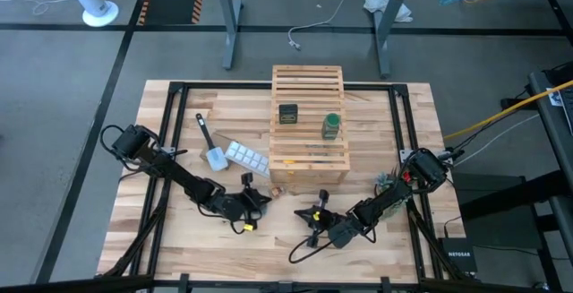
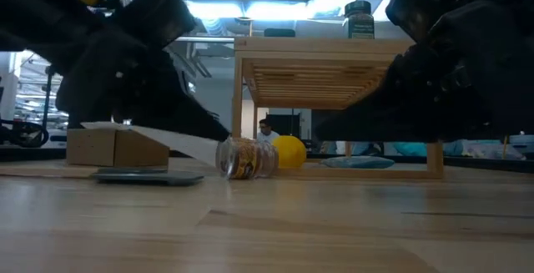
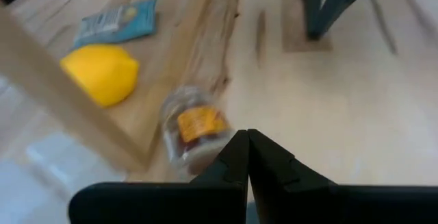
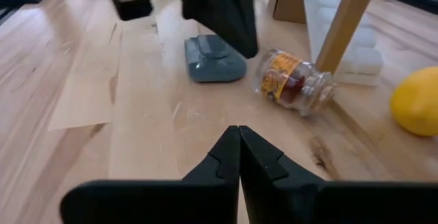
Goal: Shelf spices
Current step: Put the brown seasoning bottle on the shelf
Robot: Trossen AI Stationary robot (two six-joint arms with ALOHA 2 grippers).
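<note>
Clear orange-labelled jar [image 4: 293,80] toppled sideways

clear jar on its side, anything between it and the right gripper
Nothing: in the right wrist view only bare wood lies between the right gripper and the clear jar.

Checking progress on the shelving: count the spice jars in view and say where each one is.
3. The dark jar and the green jar stand on top of the shelf. The small clear jar lies on its side on the table by the shelf's front left post.
</note>
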